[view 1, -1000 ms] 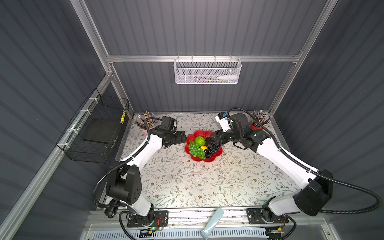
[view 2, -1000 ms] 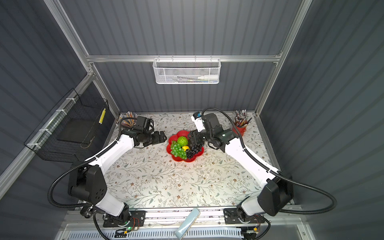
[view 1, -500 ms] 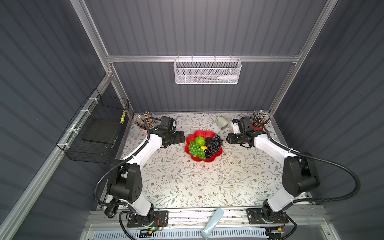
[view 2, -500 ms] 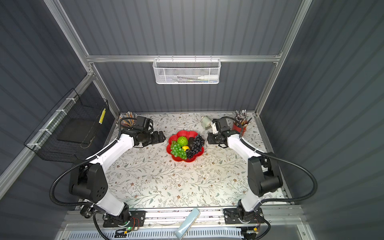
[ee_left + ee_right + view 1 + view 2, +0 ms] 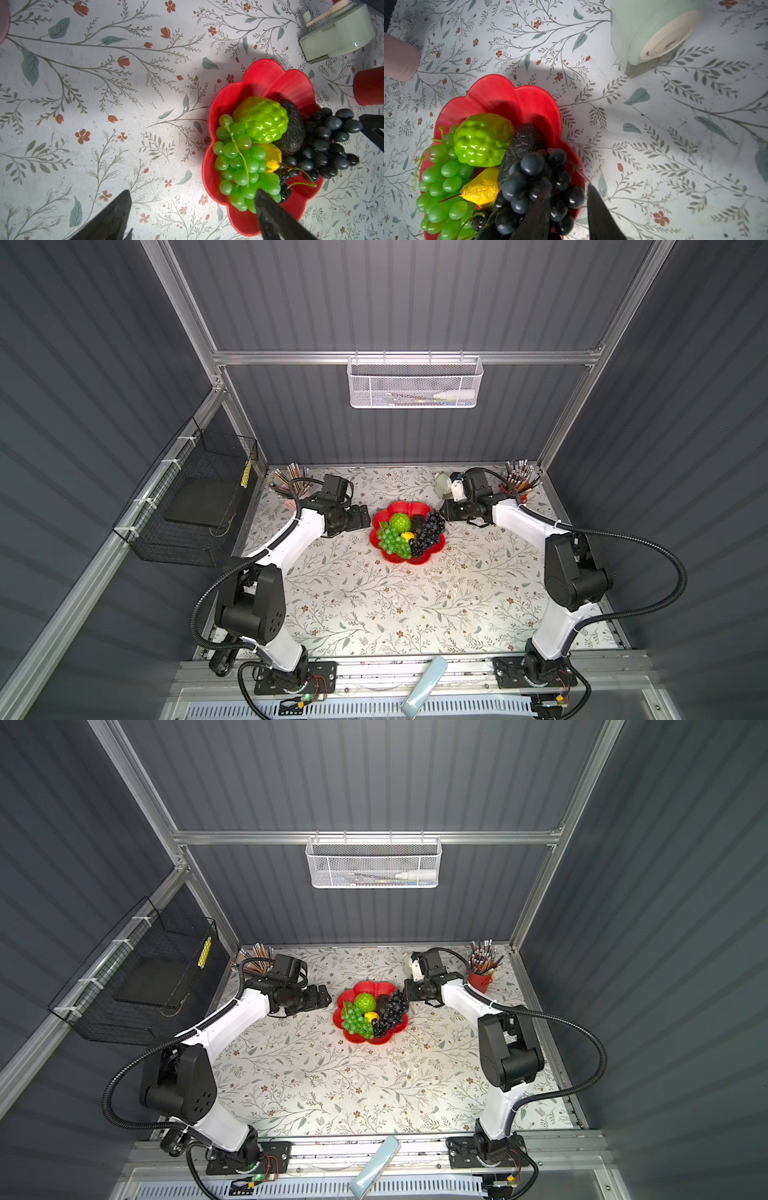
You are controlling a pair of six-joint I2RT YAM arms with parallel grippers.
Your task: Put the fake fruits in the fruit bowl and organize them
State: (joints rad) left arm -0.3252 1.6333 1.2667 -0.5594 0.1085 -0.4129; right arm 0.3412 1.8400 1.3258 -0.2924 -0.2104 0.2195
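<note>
A: What is standing furthest left of the glossy red flower-shaped fruit bowl [image 5: 417,509]?

B: A pale pink cup [image 5: 400,56] holding pencils is standing well left of the bowl, toward the back of the floral-patterned counter [image 5: 374,605]. Nearer, the left tool [image 5: 366,516] is hovering just beside the bowl's left rim, its fingers spreading wide and gripping nothing.

A: And inside the bowl?

B: All six plastic fruits are lying in it. The long green grape bunch [image 5: 390,539] is filling the bowl's left side, running toward its front. The lime-green scaly ball [image 5: 400,522] is resting behind that bunch, toward the bowl's back. The small yellow fruit [image 5: 407,536] is peeking out at the bowl's centre. The black bumpy oval [image 5: 417,523] is leaning just right of the ball, and the tiny black berry cluster [image 5: 480,217] is sitting at the bowl's front. The long dark-purple grape bunch [image 5: 430,526] is draping over the bowl's right rim.

A: Is the right tool [image 5: 444,512] holding it?

B: It is hanging at the bowl's right rim, its fingers standing only narrowly apart, one of them over the purple grapes. Whether it is touching them I cannot tell.

A: Anything further right?

B: A pale green rounded plastic gadget [image 5: 442,485] is sitting behind and right of the bowl. A red cylindrical pencil cup [image 5: 480,982] is standing further right of the bowl.
</note>
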